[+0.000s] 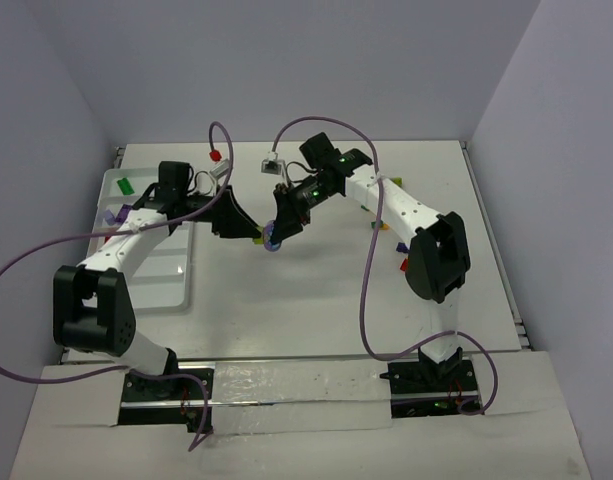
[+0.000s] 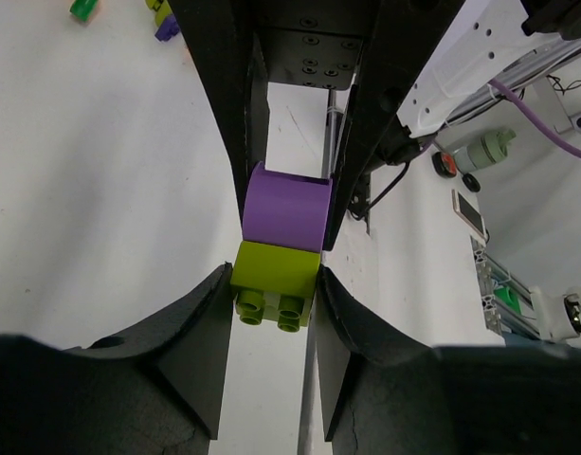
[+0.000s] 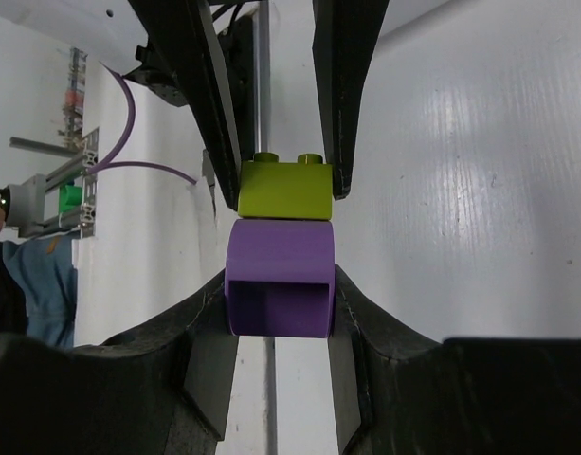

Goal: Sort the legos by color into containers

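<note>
Mid-table, left gripper (image 2: 271,296) clamped on the lime brick (image 2: 274,273), right gripper (image 3: 279,296) clamped on the purple brick (image 3: 279,275) stuck to it — pair not split yet, few pieces in the tray (image 1: 176,282) at left, loose legos (image 1: 403,264) at right — mostly undone.

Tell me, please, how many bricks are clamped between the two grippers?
2, stuck together: the lime green brick in the left gripper, the purple brick in the right gripper. No others seem hidden there.
</note>
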Controlling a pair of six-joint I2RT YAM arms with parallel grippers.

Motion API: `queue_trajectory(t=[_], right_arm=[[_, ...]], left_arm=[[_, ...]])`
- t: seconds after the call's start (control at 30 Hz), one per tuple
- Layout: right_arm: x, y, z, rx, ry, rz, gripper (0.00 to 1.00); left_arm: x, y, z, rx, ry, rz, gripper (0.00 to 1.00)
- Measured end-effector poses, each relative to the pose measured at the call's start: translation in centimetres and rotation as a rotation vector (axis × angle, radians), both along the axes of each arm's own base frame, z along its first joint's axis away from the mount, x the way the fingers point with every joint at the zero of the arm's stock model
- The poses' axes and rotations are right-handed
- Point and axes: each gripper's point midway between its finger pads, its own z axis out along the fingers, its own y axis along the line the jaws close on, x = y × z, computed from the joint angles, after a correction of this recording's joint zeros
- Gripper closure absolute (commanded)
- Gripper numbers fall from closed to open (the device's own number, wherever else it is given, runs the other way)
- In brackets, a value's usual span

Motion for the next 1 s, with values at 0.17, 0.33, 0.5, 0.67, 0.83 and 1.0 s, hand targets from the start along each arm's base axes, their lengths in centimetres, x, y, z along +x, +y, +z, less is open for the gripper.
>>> queue_trajectory(t=[0.17,0.33,0.5,0.67,0.83,1.0], right_arm=[[0.2,-0.6,1.0,0.015,-0.014,-0.015,1.0],[0.4,-1.5,2.8,0.039,-0.052,-0.035,1.0],[0.5,-1.6,3.1,0.036,-0.07,-0.042,1.0],[0.7,-1.7,2.8,0.018,-0.075,-0.056,1.0],[1.1,-1.8,2.5,-0.002,-0.086,-0.07,1.0],[1.3,-1.9,2.2,-0.018,-0.097,-0.079,1.0]], left_arm=[[1.6,4.4,-1.3,0.037,0.023,0.127,1.0],[3.3,10.7,-3.0,0.143,0.036,0.307,1.0],[4.9,19.5,-6.4,0.472,0.068,0.601,1.0],[3.9,27.6,-7.9,0.847,0.081,0.864,1.0],[2.5,34.0,-8.4,1.083,0.144,1.042,1.0],[1.7,38.0,-10.2,1.222,0.24,1.098,1.0]])
